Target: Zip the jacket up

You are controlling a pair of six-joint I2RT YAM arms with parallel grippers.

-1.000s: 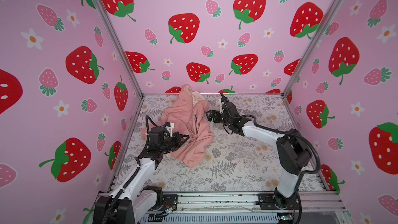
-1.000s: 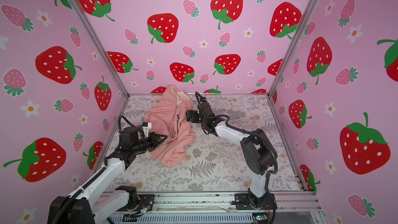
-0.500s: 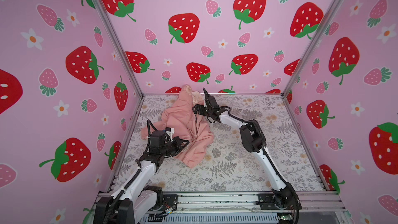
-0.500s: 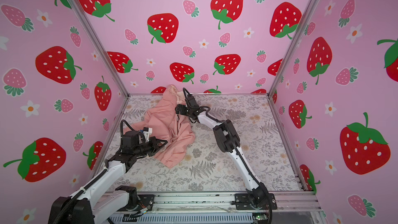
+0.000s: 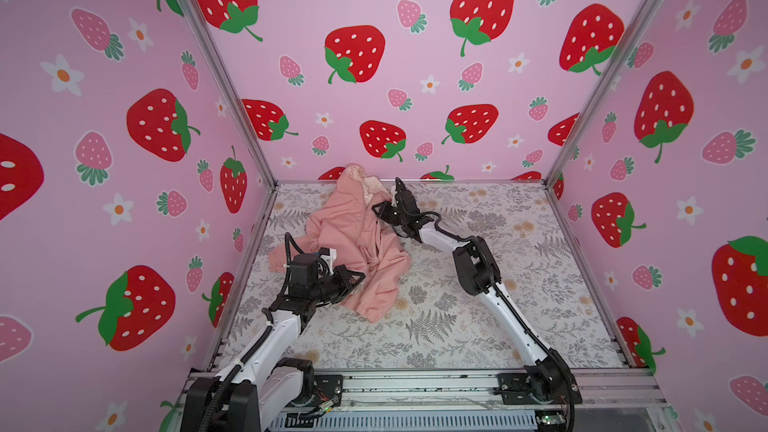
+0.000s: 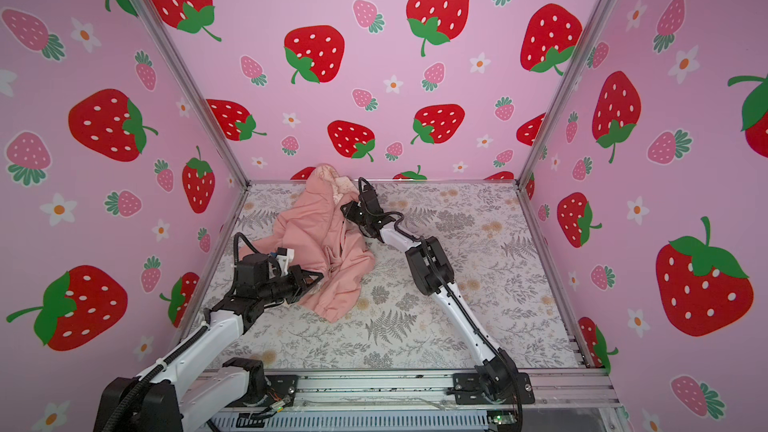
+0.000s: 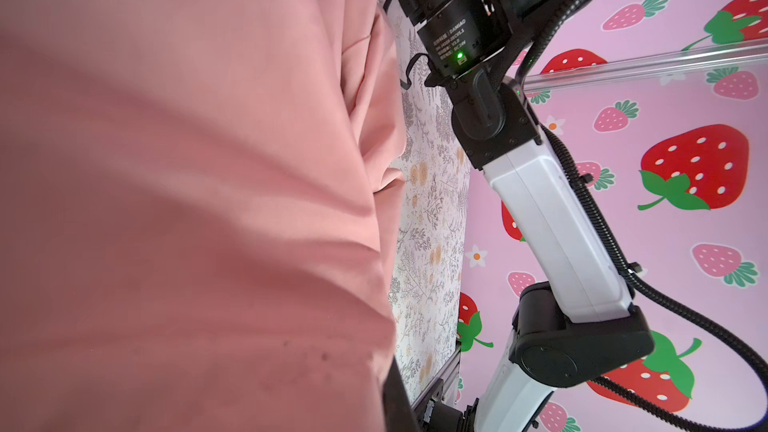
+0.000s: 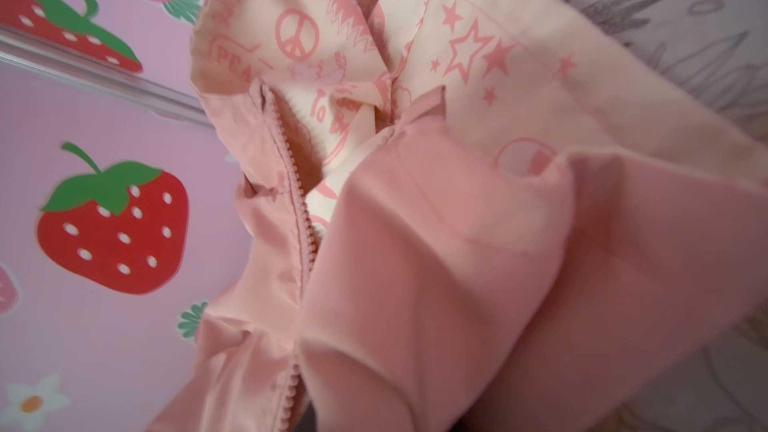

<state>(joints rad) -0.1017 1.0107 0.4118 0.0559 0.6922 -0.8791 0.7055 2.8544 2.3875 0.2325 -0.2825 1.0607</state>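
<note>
L gripper (image 5: 358, 277) pinches jacket (image 5: 351, 234) hem at 6 o'clock, R gripper (image 5: 378, 208) is closing on collar at 1; either thin-cloth grip may slip under pull.

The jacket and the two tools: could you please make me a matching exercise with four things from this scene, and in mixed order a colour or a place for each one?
Things:
1. jacket
2. hood lining
3. left tool
4. right tool

Colour or place:
A. cream with pink stars
B. at the jacket's near end
C. salmon pink
D. at the jacket's far end

Pairs: 1-C, 2-A, 3-B, 4-D.
</note>
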